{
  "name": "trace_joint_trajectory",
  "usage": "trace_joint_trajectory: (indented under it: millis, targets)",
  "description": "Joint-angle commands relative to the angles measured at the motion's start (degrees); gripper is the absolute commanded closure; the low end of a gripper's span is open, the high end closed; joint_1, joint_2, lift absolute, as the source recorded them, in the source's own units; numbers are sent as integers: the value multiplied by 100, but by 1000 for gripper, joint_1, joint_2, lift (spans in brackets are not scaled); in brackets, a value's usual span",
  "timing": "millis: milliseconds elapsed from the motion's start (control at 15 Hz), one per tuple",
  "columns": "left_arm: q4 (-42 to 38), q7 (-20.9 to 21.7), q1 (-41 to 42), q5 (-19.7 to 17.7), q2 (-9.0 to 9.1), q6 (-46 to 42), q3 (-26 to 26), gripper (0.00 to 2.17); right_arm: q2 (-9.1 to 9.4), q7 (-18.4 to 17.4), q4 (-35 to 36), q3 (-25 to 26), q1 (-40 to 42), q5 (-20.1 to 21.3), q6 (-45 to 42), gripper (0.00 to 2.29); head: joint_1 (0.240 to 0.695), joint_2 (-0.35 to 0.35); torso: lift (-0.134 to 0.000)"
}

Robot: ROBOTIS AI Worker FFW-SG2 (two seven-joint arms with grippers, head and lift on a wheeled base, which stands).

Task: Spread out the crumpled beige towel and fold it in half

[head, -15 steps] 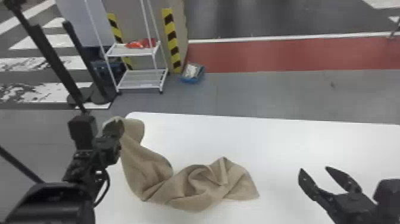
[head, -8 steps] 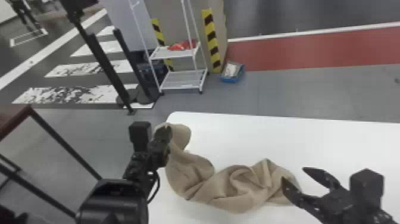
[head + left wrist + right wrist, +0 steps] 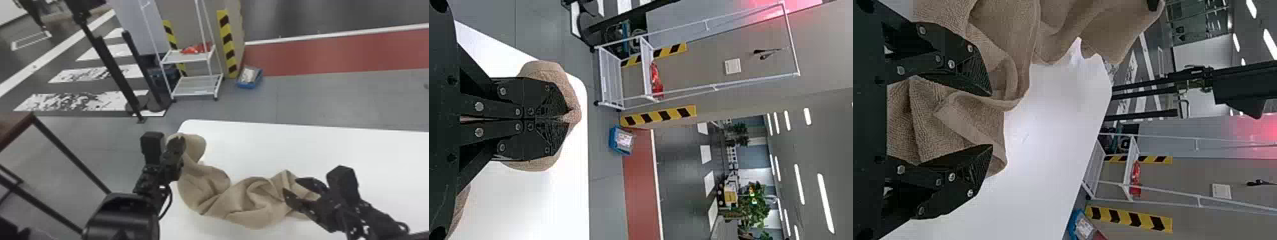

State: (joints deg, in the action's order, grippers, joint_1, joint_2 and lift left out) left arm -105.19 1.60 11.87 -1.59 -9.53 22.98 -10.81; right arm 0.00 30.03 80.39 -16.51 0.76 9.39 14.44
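Our left gripper [image 3: 178, 140] is closed, its two flat black fingers pressed together on one end of the towel [image 3: 242, 198], held up near the far left corner of the table. Our right gripper [image 3: 289, 185] stands partly open at the towel's other end, a fold between its spread fingers and nothing clamped; we cannot tell whether either finger touches the cloth. Between the two, the beige towel sags from our left gripper and lies crumpled on the table [image 3: 303, 150], whose smooth white top has a rounded corner.

Beyond the table's far edge we look over a gray floor [image 3: 319, 105] of large panels, crossed by a red band [image 3: 319, 56] with a white border. A blue tray [image 3: 250, 83] sits on the floor beside a white metal rack [image 3: 194, 56], with something red [image 3: 191, 50] on its upper shelf. Yellow-and-black striped strips [image 3: 227, 41] run up the wall behind, and slim black posts [image 3: 115, 70] stand left of the rack. At our far left is a brown top [image 3: 16, 126] on a black frame. Our left wrist view adds leafy green plants [image 3: 751, 207] and long bright ceiling lights [image 3: 825, 202].

The towel is soft, nubbly terry with a flatter woven band near an edge, twisted into rounded ridges and deep creases, with one pointed peak close to our right gripper.
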Motion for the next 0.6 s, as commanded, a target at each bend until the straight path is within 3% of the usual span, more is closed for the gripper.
trace_joint_trajectory:
  millis: [0,333,533]
  targets:
    - [7,-1,0,27,-13,-17,8,1652,5,99,-305,-107,-366,11,363,616,695,350,0]
    - [42,-72,-44,115,-57,-87,131,1652,5,538,-314,-204,-445,-104,890,616,695,350,0]
    - [69,-72,-53,141,-57,-193,175,1652,5,424,-314,-458,-524,178,1189,616,695,350,0]
